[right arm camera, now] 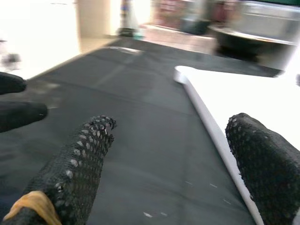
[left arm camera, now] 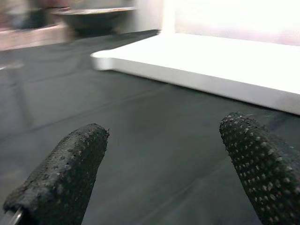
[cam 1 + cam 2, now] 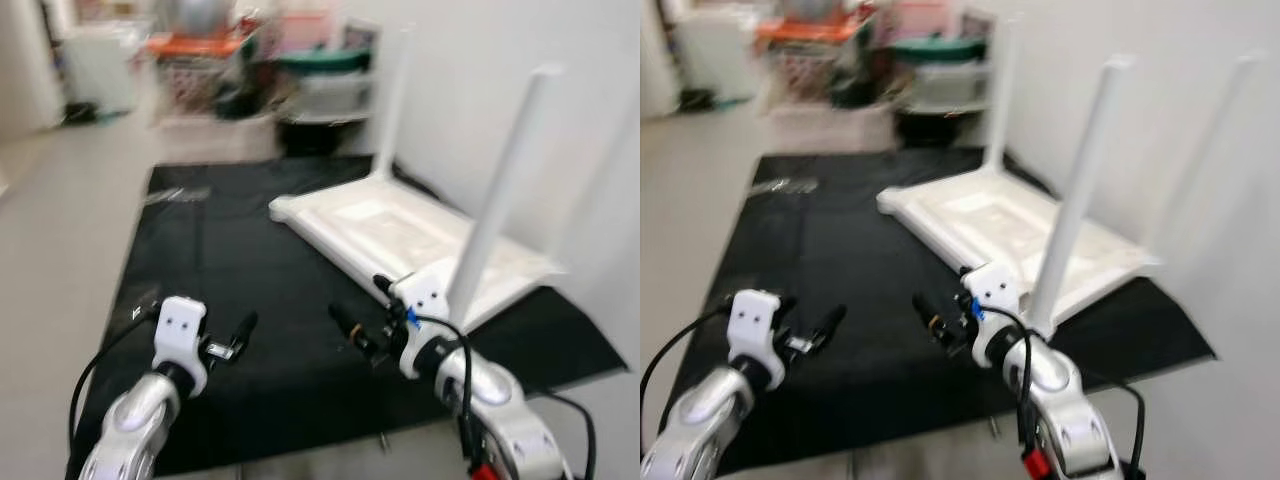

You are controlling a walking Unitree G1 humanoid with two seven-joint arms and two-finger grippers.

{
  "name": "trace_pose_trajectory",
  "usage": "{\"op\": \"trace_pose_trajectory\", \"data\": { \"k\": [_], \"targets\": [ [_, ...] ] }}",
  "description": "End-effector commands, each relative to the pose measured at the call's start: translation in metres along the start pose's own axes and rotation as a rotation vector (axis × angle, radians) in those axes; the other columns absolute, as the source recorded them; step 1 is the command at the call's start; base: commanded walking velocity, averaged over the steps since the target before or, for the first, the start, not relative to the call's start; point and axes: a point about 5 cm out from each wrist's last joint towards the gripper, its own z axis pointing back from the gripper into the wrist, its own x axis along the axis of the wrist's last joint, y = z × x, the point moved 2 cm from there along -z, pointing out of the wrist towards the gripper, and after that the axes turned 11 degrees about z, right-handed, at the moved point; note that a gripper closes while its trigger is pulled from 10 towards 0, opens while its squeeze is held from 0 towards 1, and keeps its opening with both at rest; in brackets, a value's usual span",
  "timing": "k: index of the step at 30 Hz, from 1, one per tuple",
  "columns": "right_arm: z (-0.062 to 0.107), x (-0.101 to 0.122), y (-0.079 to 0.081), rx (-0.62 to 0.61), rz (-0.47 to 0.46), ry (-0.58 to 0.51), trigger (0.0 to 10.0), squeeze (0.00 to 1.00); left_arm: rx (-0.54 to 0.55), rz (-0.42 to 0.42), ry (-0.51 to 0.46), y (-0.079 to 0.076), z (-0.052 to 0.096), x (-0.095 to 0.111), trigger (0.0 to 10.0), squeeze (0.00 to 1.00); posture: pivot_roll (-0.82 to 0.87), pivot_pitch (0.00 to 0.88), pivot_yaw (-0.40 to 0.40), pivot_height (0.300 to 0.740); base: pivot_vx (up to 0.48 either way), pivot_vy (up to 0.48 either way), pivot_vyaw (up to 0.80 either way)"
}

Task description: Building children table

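Taking the black mat as the landmark and reading from the robot's left: a small glinting item, too blurred to name, perhaps a bag of fittings, lies near the mat's far left corner. The left gripper hovers above the mat's near left part, its two fingers spread wide with nothing between them. Just right of it, over the mat's near middle, the right gripper hangs likewise parted and empty, just short of the table's near edge.

The white children's table lies upside down on the right half of the mat, against the wall, with white legs standing upright from its underside; how many are fitted I cannot say for certain.

The risk, as I judge it: the right arm is close beside the nearest leg, so a sideways reach could knock it and strain a loosely screwed joint. A push on the tabletop might also slide it across the mat.
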Motion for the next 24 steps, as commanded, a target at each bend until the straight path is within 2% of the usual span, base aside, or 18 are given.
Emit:
{"op": "trace_pose_trajectory", "data": {
  "k": [1, 4, 7, 11, 15, 16, 17, 24],
  "targets": [
    [-0.002, -0.008, -0.002, -0.023, 0.000, 0.035, 10.0, 0.00, 0.006, -0.006, 0.014, 0.001, 0.003, -0.005, 10.0, 0.00, 0.02, 0.000, -0.028, 0.740, 0.000, 0.000, 0.00],
    [-0.003, -0.011, -0.007, -0.066, -0.006, 0.061, 10.0, 0.00, 0.007, -0.008, 0.016, 0.001, 0.003, -0.005, 10.0, 0.00, 0.02, 0.000, -0.028, 0.740, 0.000, 0.000, 0.00],
    [-0.006, -0.020, -0.031, -0.217, -0.052, 0.116, 10.0, 0.00, 0.016, -0.011, 0.011, 0.002, 0.003, -0.005, 10.0, 0.00, 0.02, 0.000, -0.028, 0.740, 0.000, 0.000, 0.00],
    [-0.012, -0.011, -0.032, -0.196, -0.060, 0.063, 10.0, 0.00, 0.021, -0.010, 0.006, 0.003, 0.001, -0.004, 10.0, 0.00, 0.02, 0.000, -0.028, 0.740, 0.000, 0.000, 0.00],
    [-0.016, -0.008, -0.034, -0.212, -0.046, 0.054, 10.0, 0.00, 0.019, -0.012, 0.006, 0.001, 0.000, -0.004, 10.0, 0.00, 0.02, 0.000, -0.030, 0.740, 0.000, 0.000, 0.00],
    [-0.021, -0.013, -0.050, -0.308, -0.053, 0.088, 10.0, 0.00, 0.020, -0.014, 0.005, 0.000, 0.000, -0.005, 10.0, 0.00, 0.03, 0.000, -0.038, 0.740, 0.000, 0.000, 0.00],
    [-0.022, -0.014, -0.055, -0.327, -0.062, 0.096, 10.0, 0.00, 0.021, -0.014, 0.005, -0.001, 0.000, -0.005, 10.0, 0.00, 0.03, 0.000, -0.038, 0.740, 0.000, 0.000, 0.00],
    [-0.027, -0.018, -0.071, -0.378, -0.036, 0.103, 10.0, 0.00, 0.028, -0.016, 0.010, 0.000, 0.001, -0.006, 10.0, 0.00, 0.04, 0.000, -0.039, 0.740, 0.000, 0.000, 0.00]
  ]
}}
